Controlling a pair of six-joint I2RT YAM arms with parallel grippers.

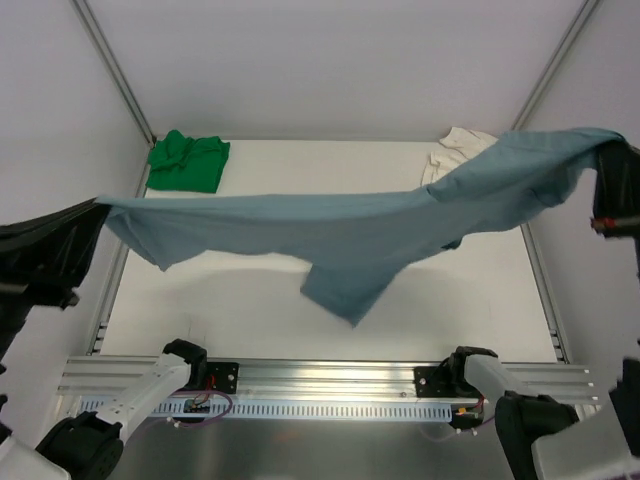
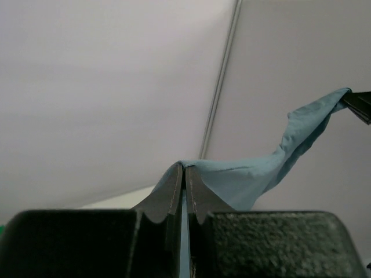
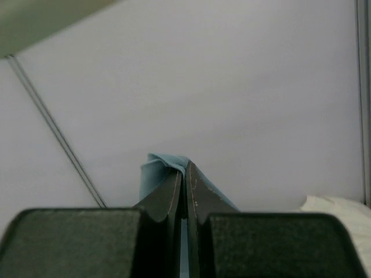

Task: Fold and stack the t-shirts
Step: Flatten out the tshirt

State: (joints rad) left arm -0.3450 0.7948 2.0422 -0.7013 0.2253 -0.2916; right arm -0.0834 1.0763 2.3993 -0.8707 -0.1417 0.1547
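Note:
The dusty blue-grey t-shirt (image 1: 340, 235) hangs stretched in the air across the table, with a flap drooping near the middle. My left gripper (image 1: 97, 205) is shut on its left end at the far left; in the left wrist view the blue cloth (image 2: 249, 176) runs out from between my closed left gripper (image 2: 185, 168). My right gripper (image 1: 603, 150) is shut on the shirt's right end, held higher; blue cloth (image 3: 157, 168) pokes out at the tip of the right gripper (image 3: 185, 168). A bright green t-shirt (image 1: 187, 161) lies folded at the back left. A cream-white t-shirt (image 1: 458, 148) lies at the back right, partly hidden behind the blue one.
The white table (image 1: 240, 310) is enclosed by pale walls with metal frame posts (image 1: 115, 70). An aluminium rail (image 1: 330, 385) carries the arm bases along the near edge.

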